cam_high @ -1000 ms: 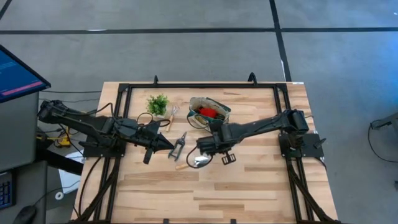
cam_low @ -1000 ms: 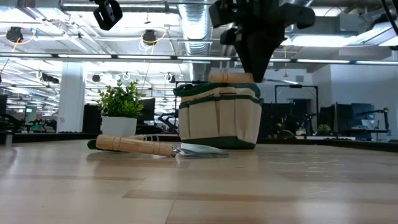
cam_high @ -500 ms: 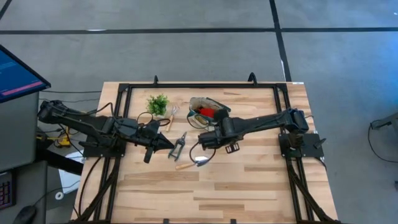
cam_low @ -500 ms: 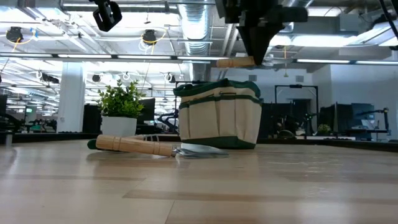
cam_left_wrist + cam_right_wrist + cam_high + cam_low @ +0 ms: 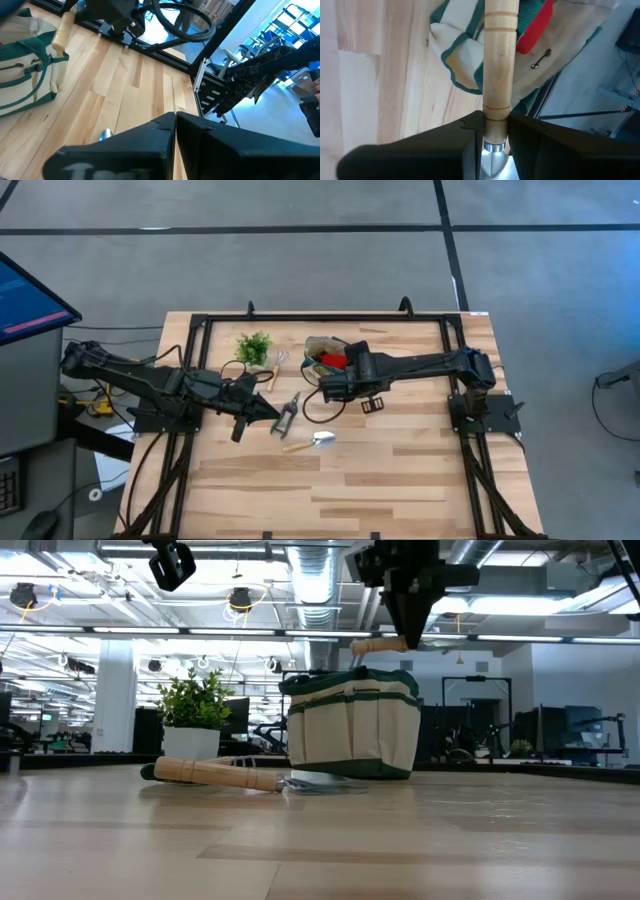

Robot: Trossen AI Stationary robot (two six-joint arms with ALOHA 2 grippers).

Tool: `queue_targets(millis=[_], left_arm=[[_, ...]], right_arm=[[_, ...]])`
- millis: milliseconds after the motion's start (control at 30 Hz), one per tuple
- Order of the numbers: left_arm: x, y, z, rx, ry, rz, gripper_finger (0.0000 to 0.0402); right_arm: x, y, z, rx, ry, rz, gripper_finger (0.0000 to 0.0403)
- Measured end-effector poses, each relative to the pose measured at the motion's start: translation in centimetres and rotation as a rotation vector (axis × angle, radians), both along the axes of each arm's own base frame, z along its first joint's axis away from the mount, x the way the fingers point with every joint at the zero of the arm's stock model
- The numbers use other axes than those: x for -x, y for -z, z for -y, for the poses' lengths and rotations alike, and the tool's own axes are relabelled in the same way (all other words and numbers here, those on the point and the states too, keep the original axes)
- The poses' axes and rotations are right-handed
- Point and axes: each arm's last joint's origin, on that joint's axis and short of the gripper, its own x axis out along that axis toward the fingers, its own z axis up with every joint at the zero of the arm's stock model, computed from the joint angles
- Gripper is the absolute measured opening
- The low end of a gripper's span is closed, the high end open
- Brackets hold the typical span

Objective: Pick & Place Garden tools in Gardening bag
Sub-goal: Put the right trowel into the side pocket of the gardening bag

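The cream gardening bag [image 5: 335, 358] with green trim stands at the table's far middle, a red piece [image 5: 333, 360] inside it. My right gripper [image 5: 338, 385] is shut on a wooden-handled tool [image 5: 378, 643] just above the bag's near rim [image 5: 350, 680]. My left gripper [image 5: 268, 413] is shut and empty at the left centre, beside the dark pruning shears [image 5: 288, 415]. A wooden-handled trowel [image 5: 305, 442] lies flat on the table. Another small tool [image 5: 275, 368] lies by the potted plant [image 5: 254, 345]. My right gripper pinches the tool's wooden handle at its end by the metal collar [image 5: 496, 117], between its two fingers. The fingers [image 5: 405, 615] come from above, pointing down. The handle [image 5: 499, 60] sticks out level, lifted clear, over the bag's rim. The gripper hides part of the metal head.
A black frame [image 5: 320, 320] runs round the table's far and side edges. A black cable loop [image 5: 318, 408] lies near the bag. The table's near half is bare wood [image 5: 380, 480]. Office room shows beyond the table in the low view.
My right gripper has gone up and toward the table's far edge with the wooden-handled tool, from near the trowel to just above the bag's near rim. The tool stays level in the hold. The trowel on the table has stayed in place.
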Motion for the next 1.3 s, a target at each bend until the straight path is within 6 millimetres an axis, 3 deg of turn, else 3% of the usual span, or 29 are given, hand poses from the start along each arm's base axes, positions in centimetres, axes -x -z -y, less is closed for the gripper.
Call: queue_targets(millis=[333,533,733,900,1300], left_arm=[[-0.6,0.5,-0.5,0.093,-0.228,-0.02,0.0007],[-3.2,2.6,-1.4,0.194,-0.316,-0.101,0.0049],[-6.0,3.5,-3.1,0.421,-0.213,-0.072,0.0108],[-7.1,3.5,-4.8,0.496,-0.163,-0.013,0.0143],[-7.8,2.9,-5.7,0.521,-0.159,-0.005,0.0148]], right_arm=[[0.1,0.1,-2.6,-0.004,-0.081,0.0,0.0055],[0.1,-0.7,-4.3,0.037,-0.131,0.044,0.0055],[-0.1,-2.2,-5.4,0.039,-0.184,0.114,0.0055],[-0.2,-2.7,-5.9,0.037,-0.216,0.137,0.0055],[-0.5,-2.7,-6.6,0.036,-0.273,0.154,0.0055]])
